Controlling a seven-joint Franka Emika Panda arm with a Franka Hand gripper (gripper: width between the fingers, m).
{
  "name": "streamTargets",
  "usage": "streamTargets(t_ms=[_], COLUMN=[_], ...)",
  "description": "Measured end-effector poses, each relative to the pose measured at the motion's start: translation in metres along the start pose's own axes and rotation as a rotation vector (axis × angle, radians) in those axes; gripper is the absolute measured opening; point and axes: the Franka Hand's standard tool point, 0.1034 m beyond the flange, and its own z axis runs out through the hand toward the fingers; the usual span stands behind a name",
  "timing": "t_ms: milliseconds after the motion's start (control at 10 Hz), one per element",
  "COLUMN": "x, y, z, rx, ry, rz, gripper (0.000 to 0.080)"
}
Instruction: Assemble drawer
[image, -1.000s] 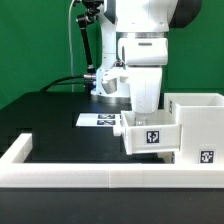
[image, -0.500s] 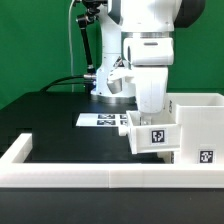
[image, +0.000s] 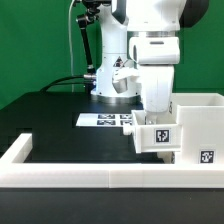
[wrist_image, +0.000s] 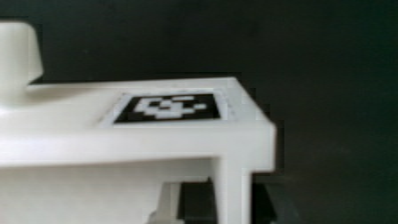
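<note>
My gripper (image: 152, 118) reaches down from above and is shut on the wall of a small white open-topped tray (image: 157, 137) with a black-and-white tag on its front. It holds the tray partly slid into the left side of the tall white drawer housing (image: 200, 118) on the exterior view's right. The housing has a tag low on its front (image: 206, 156). In the wrist view the tray (wrist_image: 107, 135) fills the lower left of the frame with a tag (wrist_image: 175, 106) on top, and my gripper (wrist_image: 231, 205) clasps a thin white wall between dark fingers. No second tray shows apart.
The marker board (image: 103, 120) lies flat on the black table behind the tray. A low white rail (image: 90, 172) edges the table's front and left side. The arm's base (image: 108, 80) and black cables stand at the back before a green backdrop.
My gripper has carried the tray steadily toward the exterior view's right, sliding it further into the housing. The housing and the marker board have not moved.
</note>
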Motion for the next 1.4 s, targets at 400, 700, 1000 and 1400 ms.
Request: streamTargets(t_ms=[400,700,1000,1400], x=[0.006,-0.002,-0.025,-0.036], y=[-0.001,0.001,0.01,0.021], z=[-0.011,-0.03,-0.049,-0.056], rx=[-0.008,-0.018,-0.006,-0.004], ry=[-0.002,-0.013,-0.026,-0.029], rz=[0.012,0.001,-0.004,-0.011], gripper=[0.0434,0.0635,0.0649,0.0649])
